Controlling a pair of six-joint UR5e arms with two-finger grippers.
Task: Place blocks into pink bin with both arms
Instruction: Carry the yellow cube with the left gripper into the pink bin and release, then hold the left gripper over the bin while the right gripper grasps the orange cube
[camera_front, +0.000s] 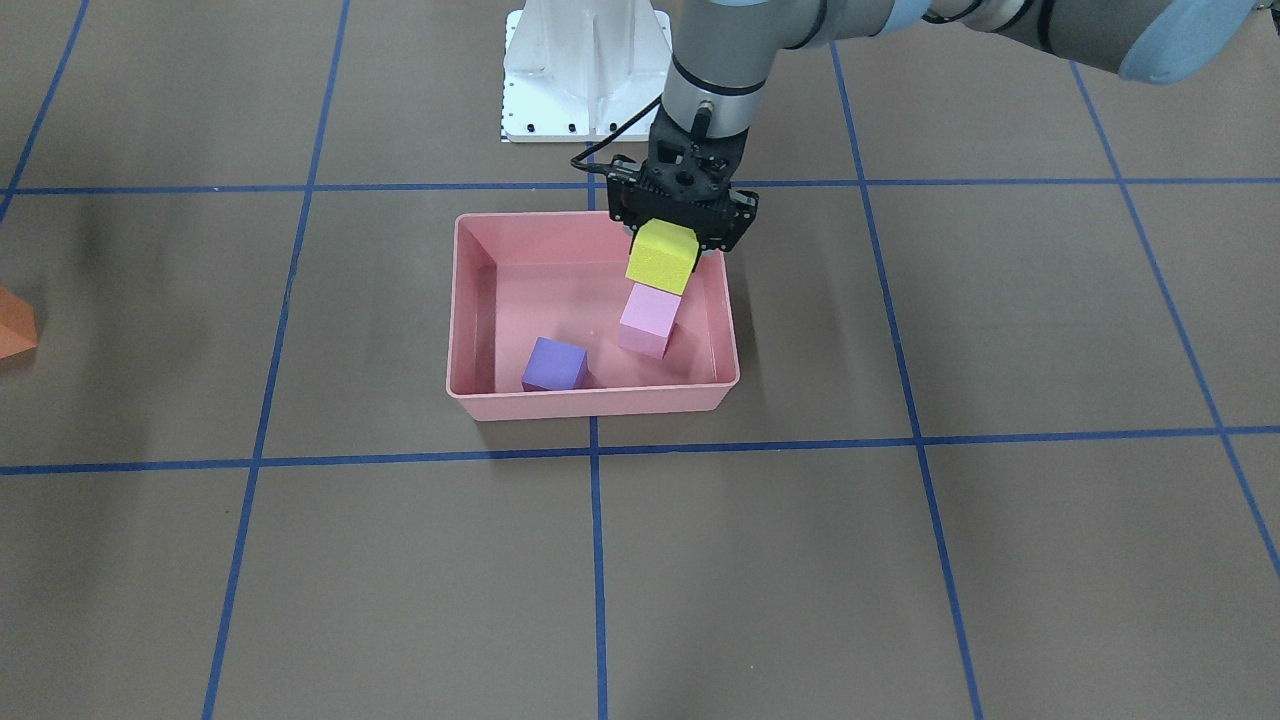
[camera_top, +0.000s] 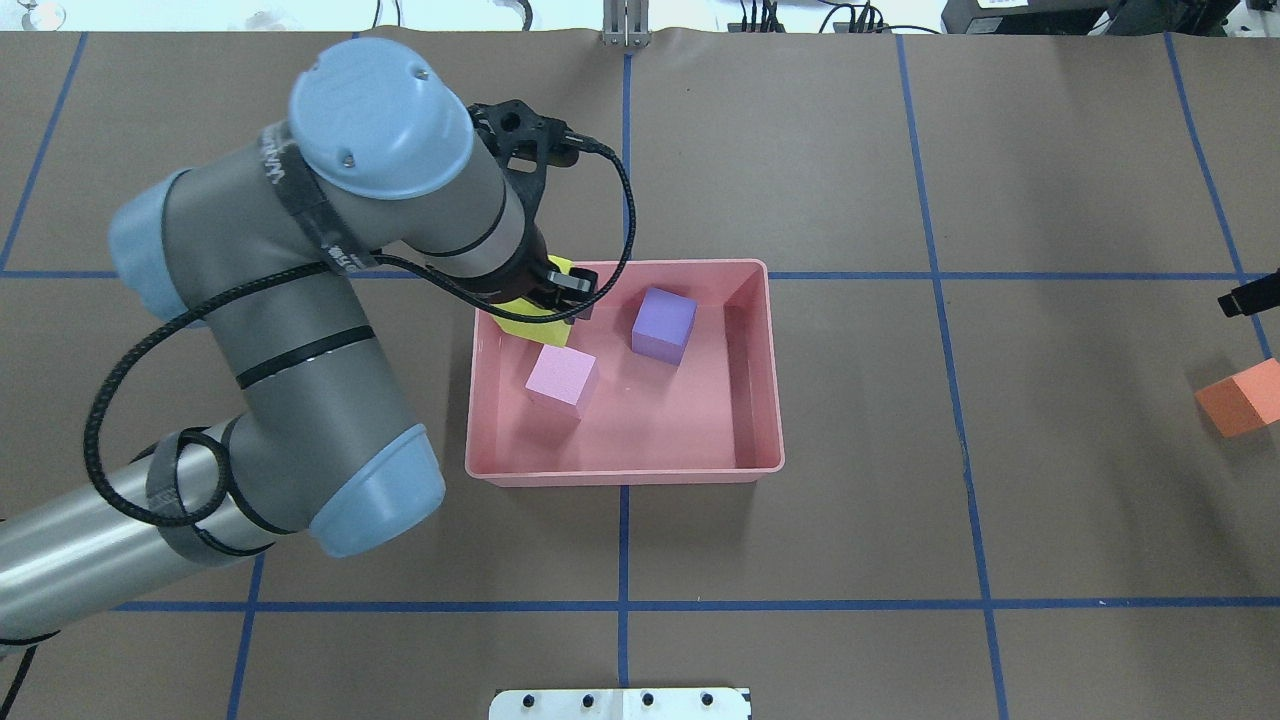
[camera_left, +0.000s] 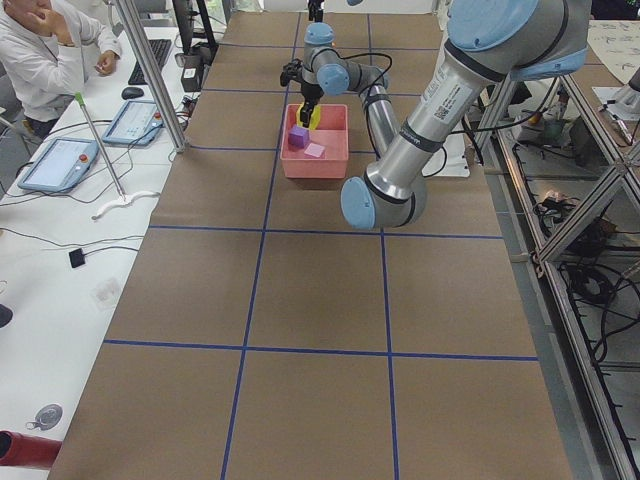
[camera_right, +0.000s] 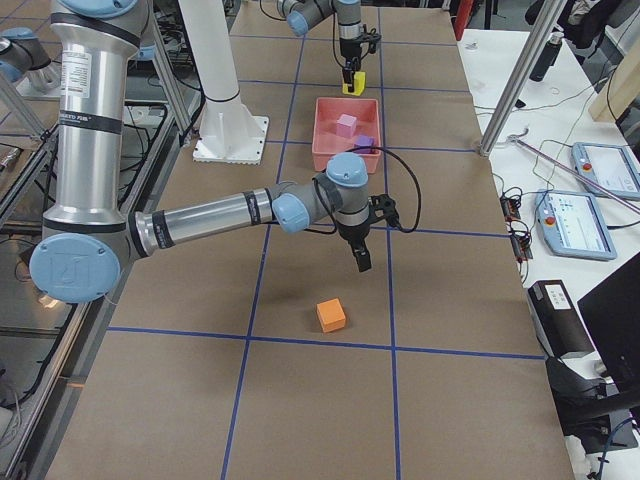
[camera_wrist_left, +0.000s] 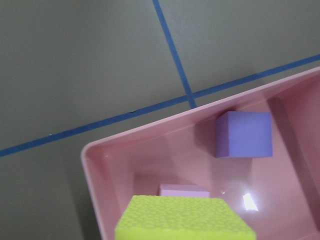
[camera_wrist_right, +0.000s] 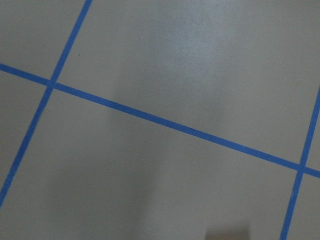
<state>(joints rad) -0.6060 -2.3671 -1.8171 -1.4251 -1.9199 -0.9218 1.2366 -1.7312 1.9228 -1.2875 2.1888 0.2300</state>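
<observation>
table (camera_front: 1000, 560) | blue tape grid (camera_front: 598, 560) | white pedestal (camera_front: 585, 70) | seated operator (camera_left: 40, 55)

Brown tabletop (camera_front: 1050, 320), blue tape grid (camera_front: 598, 560), white side desk (camera_left: 55, 290), metal posts (camera_left: 148, 70)

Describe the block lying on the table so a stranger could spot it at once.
From the pink bin mid-table, look far towards the robot's right, where the orange block sits alone on the brown table. It is the only orange cube, and the only one resting on the table.
</observation>
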